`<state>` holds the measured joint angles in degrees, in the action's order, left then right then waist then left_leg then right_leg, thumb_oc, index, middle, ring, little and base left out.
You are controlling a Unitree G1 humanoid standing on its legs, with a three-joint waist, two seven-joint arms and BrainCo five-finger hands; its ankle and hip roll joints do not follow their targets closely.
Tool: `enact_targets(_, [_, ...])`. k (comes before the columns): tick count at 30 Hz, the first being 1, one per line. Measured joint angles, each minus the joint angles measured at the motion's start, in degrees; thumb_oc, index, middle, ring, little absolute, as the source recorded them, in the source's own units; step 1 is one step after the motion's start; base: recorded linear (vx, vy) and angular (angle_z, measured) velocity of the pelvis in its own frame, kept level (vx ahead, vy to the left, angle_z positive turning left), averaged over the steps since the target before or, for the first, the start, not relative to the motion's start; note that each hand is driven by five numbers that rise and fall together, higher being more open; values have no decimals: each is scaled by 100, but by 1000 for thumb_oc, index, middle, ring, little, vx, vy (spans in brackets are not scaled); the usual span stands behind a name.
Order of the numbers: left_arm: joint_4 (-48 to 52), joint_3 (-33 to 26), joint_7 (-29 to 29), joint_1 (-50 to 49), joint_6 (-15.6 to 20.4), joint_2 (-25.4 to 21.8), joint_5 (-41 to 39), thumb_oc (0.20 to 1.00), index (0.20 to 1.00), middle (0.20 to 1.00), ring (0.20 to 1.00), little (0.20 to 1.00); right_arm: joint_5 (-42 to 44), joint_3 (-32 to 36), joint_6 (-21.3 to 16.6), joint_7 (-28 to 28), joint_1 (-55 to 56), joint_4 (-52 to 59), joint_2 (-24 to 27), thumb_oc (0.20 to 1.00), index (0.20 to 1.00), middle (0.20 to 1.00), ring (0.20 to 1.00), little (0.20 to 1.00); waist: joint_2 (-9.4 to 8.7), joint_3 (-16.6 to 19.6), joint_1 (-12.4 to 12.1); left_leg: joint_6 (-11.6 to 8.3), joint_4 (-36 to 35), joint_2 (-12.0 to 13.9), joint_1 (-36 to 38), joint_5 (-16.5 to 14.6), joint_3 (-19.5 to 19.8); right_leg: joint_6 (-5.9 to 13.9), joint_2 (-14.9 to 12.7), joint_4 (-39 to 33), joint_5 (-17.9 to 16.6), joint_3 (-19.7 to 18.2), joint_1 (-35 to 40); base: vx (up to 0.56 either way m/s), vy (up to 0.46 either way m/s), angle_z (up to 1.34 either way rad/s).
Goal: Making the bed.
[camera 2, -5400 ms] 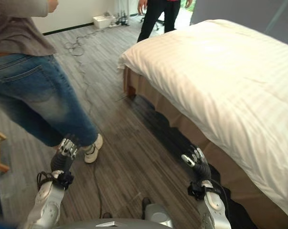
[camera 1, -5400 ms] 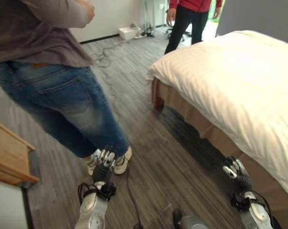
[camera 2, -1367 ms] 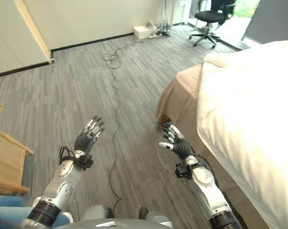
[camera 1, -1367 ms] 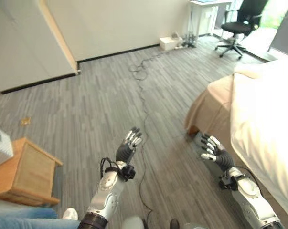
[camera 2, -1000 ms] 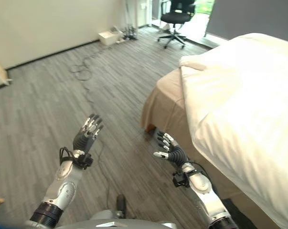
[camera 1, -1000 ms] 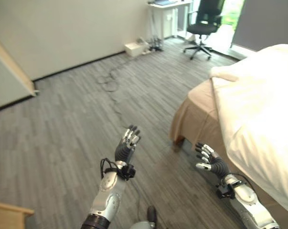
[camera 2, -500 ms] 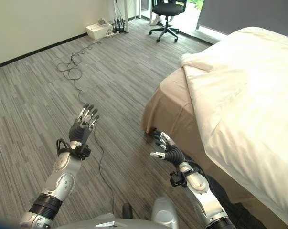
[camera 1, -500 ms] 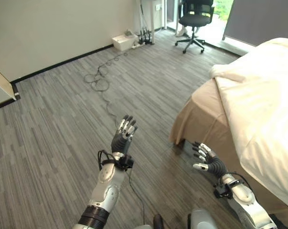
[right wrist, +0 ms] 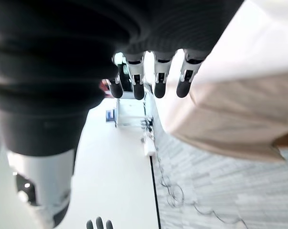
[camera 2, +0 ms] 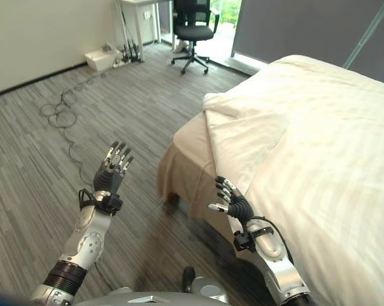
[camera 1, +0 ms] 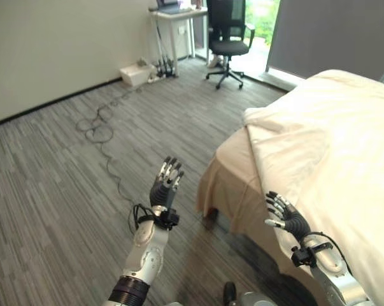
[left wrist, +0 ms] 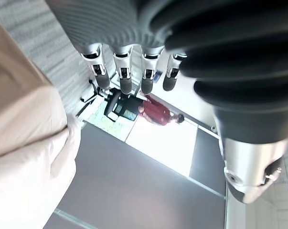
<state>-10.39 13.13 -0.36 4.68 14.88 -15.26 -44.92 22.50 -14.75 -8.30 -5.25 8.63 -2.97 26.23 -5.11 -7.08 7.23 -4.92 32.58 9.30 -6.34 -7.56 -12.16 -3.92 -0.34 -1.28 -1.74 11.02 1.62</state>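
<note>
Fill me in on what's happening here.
The robot stands at the corner of the bed, about to make it. Both hands are raised and open, holding nothing: the left hand is over the floor, the right hand is close to the white duvet, not touching it. The duvet's corner is folded back, baring the tan bed skirt. An office chair stands by the doorway.

The duvet (camera 2: 319, 146) is soft matt white cloth with faint stripes; the bed skirt (camera 2: 185, 169) smooth beige fabric. Grey wood-grain floor (camera 1: 64, 172), dull finish.
</note>
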Motion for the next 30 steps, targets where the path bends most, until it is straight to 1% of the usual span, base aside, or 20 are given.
enact_targets(3, [-4, 5, 0, 60, -1, -2, 0, 1000, 1000, 1000, 1000, 1000, -1, 79, 0, 2, 21, -12, -1, 1000, 1000, 1000, 1000, 1000, 46, 9, 16, 112, -1367, -186, -20, 78, -138, 34, -4, -146, -18, -65, 44, 189, 110, -11])
enact_targets(4, [-107, 2, -11, 74, 3, 5, -1, 1000, 1000, 1000, 1000, 1000, -3, 85, 3, 0, 59, -56, 6, 1000, 1000, 1000, 1000, 1000, 86, 11, 19, 140, -2260, -232, 110, 273, -128, 61, 47, -150, -37, -64, 99, 210, 111, -16])
enact_targets(6, [-167, 29, 2, 75, -1, 47, -169, 1000, 1000, 1000, 1000, 1000, -9, 90, -5, 12, 107, -65, 18, 1000, 1000, 1000, 1000, 1000, 106, -14, 47, 60, -2725, -176, 108, 548, -111, 62, 142, -196, 14, -153, 204, 238, 127, -26])
enact_targets(7, [-176, 64, 1, 150, 16, 151, -338, 1000, 1000, 1000, 1000, 1000, -14, 86, -9, 35, 101, -71, 34, 1000, 1000, 1000, 1000, 1000, 212, -28, 15, 2, -3064, -109, 110, 789, -8, 51, 236, -182, 37, -310, 227, 268, 143, -39])
enact_targets(9, [-182, 117, 11, 237, 20, 244, -431, 1000, 1000, 1000, 1000, 1000, -17, 70, -11, 82, 81, -95, 10, 1000, 1000, 1000, 1000, 1000, 212, -78, -18, -283, -3286, -20, 75, 1005, 572, 58, 341, -214, 40, -560, 263, 292, 168, -82])
enact_targets(10, [-184, 118, 14, 268, 51, 252, -432, 1000, 1000, 1000, 1000, 1000, -17, 59, -31, 93, -59, -189, -12, 1000, 1000, 1000, 1000, 1000, 260, -91, -212, -289, -3537, 18, 194, 1007, 1368, 61, 414, -160, 18, -990, 260, 153, 101, -149])
enact_targets(11, [-185, 117, 13, 277, 83, 255, -432, 1000, 1000, 1000, 1000, 1000, -14, 84, -51, 100, -139, -253, 1, 1000, 1000, 1000, 1000, 1000, 240, -158, -287, -291, -3568, 90, 271, 1008, 1675, 53, 419, -112, 29, -1225, 268, 49, 43, -154])
enact_targets(13, [-211, 126, 12, 304, 86, 277, -432, 1000, 1000, 1000, 1000, 1000, -10, 115, -66, 111, -144, -242, 82, 1000, 1000, 1000, 1000, 1000, 313, -229, -233, -293, -3489, 182, 253, 1009, 1790, 26, 426, -110, 33, -1324, 360, 204, 183, -67])
enact_targets(14, [-222, 135, 12, 329, 87, 365, -431, 1000, 1000, 1000, 1000, 1000, -9, 113, -63, 109, -60, -233, 174, 1000, 1000, 1000, 1000, 1000, 311, -251, -61, -298, -3315, 255, 199, 1002, 1865, 69, 423, -135, 62, -1426, 450, 404, 429, -35])
enact_targets(15, [-223, 131, 18, 346, 98, 373, -432, 1000, 1000, 1000, 1000, 1000, -8, 77, -50, 98, -63, -225, 217, 1000, 1000, 1000, 1000, 1000, 361, -267, 13, -335, -3117, 199, 180, 980, 2484, 200, 447, -167, 101, -1596, 540, 344, 416, -126])
enact_targets(16, [-216, -14, 2, 341, 134, 370, -430, 1000, 1000, 1000, 1000, 1000, -10, 73, -74, 53, -196, -326, 176, 1000, 1000, 1000, 1000, 1000, 410, -258, -223, -370, -2971, 133, 416, 911, 3175, 192, 470, -11, 216, -2166, 443, 385, 502, -172])
enact_targets(18, [-298, -112, 3, 371, 150, 364, -430, 1000, 1000, 1000, 1000, 1000, -9, 257, -102, 49, -246, -476, 226, 1000, 1000, 1000, 1000, 1000, 500, -252, -118, -387, -2863, 49, 433, 897, 3086, 357, 314, 85, 309, -2507, 366, 260, 464, -125])
enact_targets(20, [-332, -113, -3, 405, 150, 254, -423, 1000, 1000, 1000, 1000, 1000, -11, 385, -81, 52, -196, -461, 289, 1000, 1000, 1000, 1000, 1000, 576, -231, -11, -380, -2921, 19, 475, 901, 2661, 570, 80, 80, 395, -2738, 349, 106, 335, -58])
enact_targets(21, [-333, -93, -4, 457, 151, 202, -404, 1000, 1000, 1000, 1000, 1000, -11, 447, -85, 58, -143, -399, 353, 1000, 1000, 1000, 1000, 1000, 631, -207, 47, -357, -2973, 10, 488, 911, 2365, 729, -88, 69, 425, -2772, 295, 55, 281, -58])
enact_targets(22, [-320, -89, -3, 525, 155, 224, -387, 1000, 1000, 1000, 1000, 1000, -12, 487, -89, 62, -83, -361, 475, 1000, 1000, 1000, 1000, 1000, 766, -182, 69, -349, -3108, 57, 498, 768, 2312, 828, -169, 110, 478, -2692, 203, 89, 427, -57])
enact_targets(23, [-342, -111, -8, 572, 197, 145, -378, 1000, 1000, 1000, 1000, 1000, -13, 509, -64, 76, -98, -425, 359, 1000, 1000, 1000, 1000, 1000, 662, -180, 32, -461, -3175, -135, 567, 745, 2164, 1033, -414, 137, 479, -2815, 157, 153, 534, -83])
enact_targets(24, [-333, -137, 13, 574, 224, -173, -362, 1000, 1000, 1000, 1000, 1000, -13, 408, -57, 97, -64, -422, 16, 1000, 1000, 1000, 1000, 1000, 369, -232, -4, -61, -3231, -560, 517, 775, 1785, 1146, -793, 518, 284, -2879, -271, 169, 510, -88])
enact_targets(27, [-435, -291, 91, 449, 216, -482, -262, 1000, 1000, 1000, 1000, 1000, 0, 139, -20, 84, -39, -418, -268, 1000, 1000, 1000, 1000, 1000, 373, -306, 15, 358, -3217, -814, 661, 736, 1430, 1233, -815, 1784, -37, -3003, -985, 78, 355, -57])
enact_targets(29, [-392, -399, 141, 304, 223, -509, -178, 1000, 1000, 1000, 1000, 1000, -2, 83, -3, 3, 75, -393, -255, 1000, 1000, 1000, 1000, 1000, 447, -396, -113, 463, -3231, -982, 929, 660, 1177, 1290, -1085, 2785, 30, -2341, -1335, 38, 336, -36])
enact_targets(30, [-377, -423, 140, 260, 239, -506, -131, 1000, 1000, 1000, 1000, 1000, -1, 111, -2, -20, 97, -415, -250, 1000, 1000, 1000, 1000, 1000, 452, -399, -138, 592, -3172, -1038, 938, 618, 1122, 1286, -1187, 2855, -22, -2224, -1359, 112, 395, -25])
